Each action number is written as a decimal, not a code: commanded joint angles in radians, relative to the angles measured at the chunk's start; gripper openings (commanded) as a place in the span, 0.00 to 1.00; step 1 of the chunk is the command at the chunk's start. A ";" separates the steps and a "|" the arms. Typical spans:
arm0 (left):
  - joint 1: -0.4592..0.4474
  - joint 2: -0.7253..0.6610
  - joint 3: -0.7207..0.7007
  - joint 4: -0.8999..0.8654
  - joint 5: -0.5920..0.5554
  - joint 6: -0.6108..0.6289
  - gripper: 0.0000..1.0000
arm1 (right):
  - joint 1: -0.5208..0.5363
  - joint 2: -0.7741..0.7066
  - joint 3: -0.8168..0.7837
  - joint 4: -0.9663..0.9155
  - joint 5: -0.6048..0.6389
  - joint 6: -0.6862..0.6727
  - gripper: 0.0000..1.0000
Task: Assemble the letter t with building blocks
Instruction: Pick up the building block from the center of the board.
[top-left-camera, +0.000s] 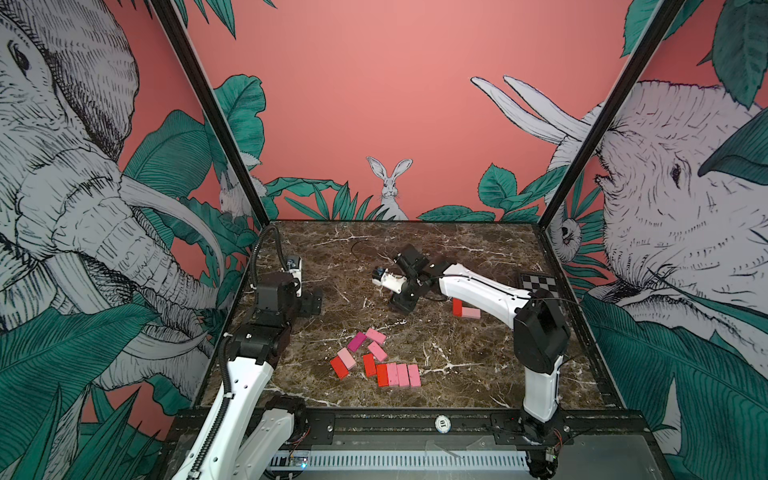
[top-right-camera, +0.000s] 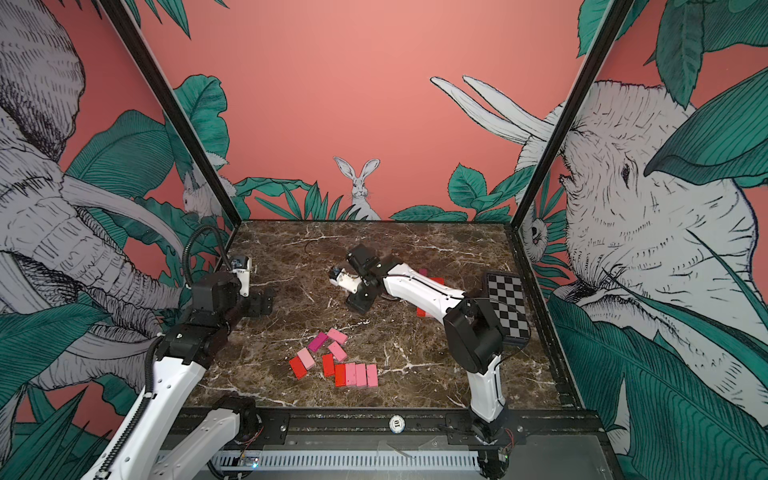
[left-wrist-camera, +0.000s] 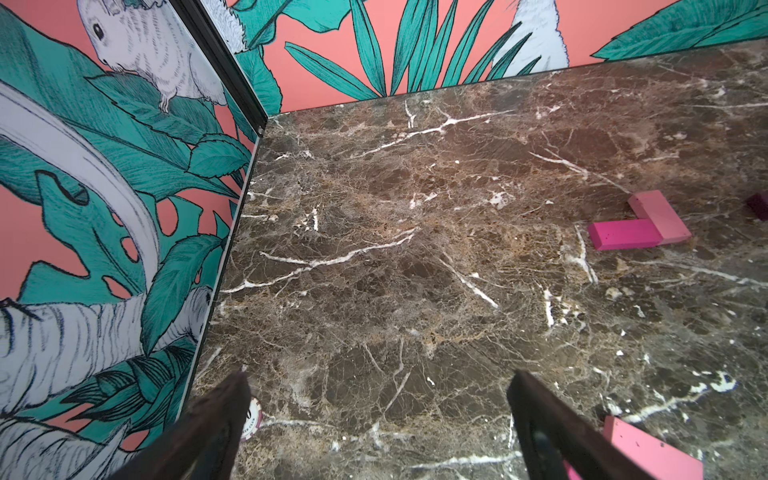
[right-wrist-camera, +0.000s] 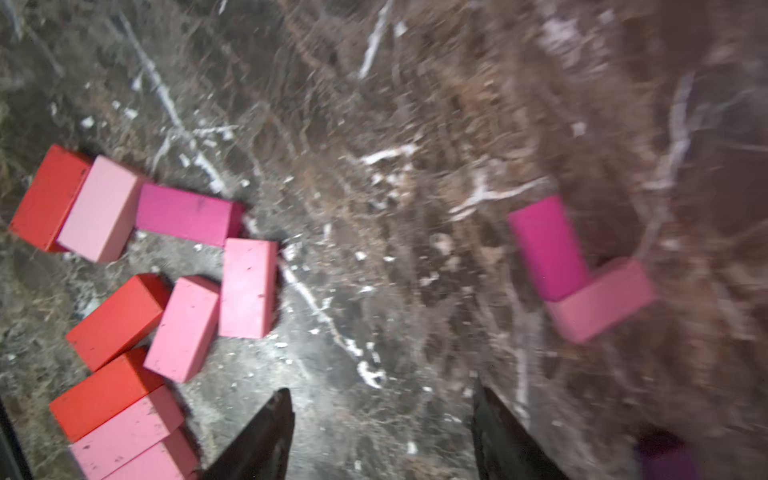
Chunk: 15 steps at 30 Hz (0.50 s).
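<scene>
Most of the building blocks (top-left-camera: 376, 359) lie loose near the middle of the front edge of the desk (top-left-camera: 478, 374), where a red-and-pink row of four (top-left-camera: 399, 375) set side by side is part of the supply, while the letter's beginning lies right of the desk's middle. The right end effector (right-wrist-camera: 382, 399) hangs over the desk's middle, jaws apart with nothing between them, probably ready for another block. The left end effector (left-wrist-camera: 382, 376), spread wide and empty, sits by the left edge, seemingly out of the way.
</scene>
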 joint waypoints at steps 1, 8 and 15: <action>0.010 -0.019 -0.007 0.005 -0.006 0.006 0.99 | 0.056 -0.002 -0.051 0.069 -0.035 0.148 0.59; 0.016 -0.035 -0.014 0.014 0.005 -0.002 0.99 | 0.125 0.061 -0.088 0.175 0.005 0.296 0.54; 0.019 -0.040 -0.013 0.011 0.017 -0.006 0.99 | 0.145 0.120 -0.059 0.189 0.050 0.332 0.54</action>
